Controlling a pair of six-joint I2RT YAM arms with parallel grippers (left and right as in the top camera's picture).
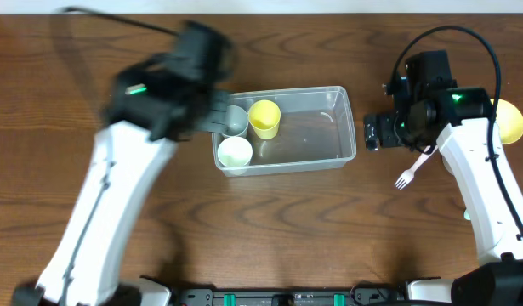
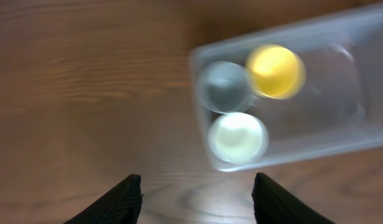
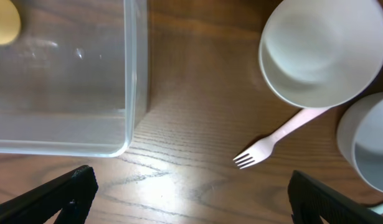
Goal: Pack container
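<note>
The clear plastic container [image 1: 321,144] sits mid-table and holds a yellow cup [image 1: 264,118], a white cup [image 1: 235,152] and a grey cup [image 1: 235,120] at its left end. The left wrist view shows the container [image 2: 340,87] with the yellow cup [image 2: 275,70], grey cup [image 2: 224,86] and white cup [image 2: 237,137]. My left gripper [image 2: 197,199] is open and empty, hovering just left of the container. My right gripper [image 3: 191,199] is open and empty, above the table between the container [image 3: 135,93] and a pale pink fork [image 3: 278,138].
Right of the container lie the fork [image 1: 412,171], a white bowl [image 3: 322,50], a second white bowl or cup [image 3: 368,146] and a yellow bowl [image 1: 509,121] partly hidden by my right arm.
</note>
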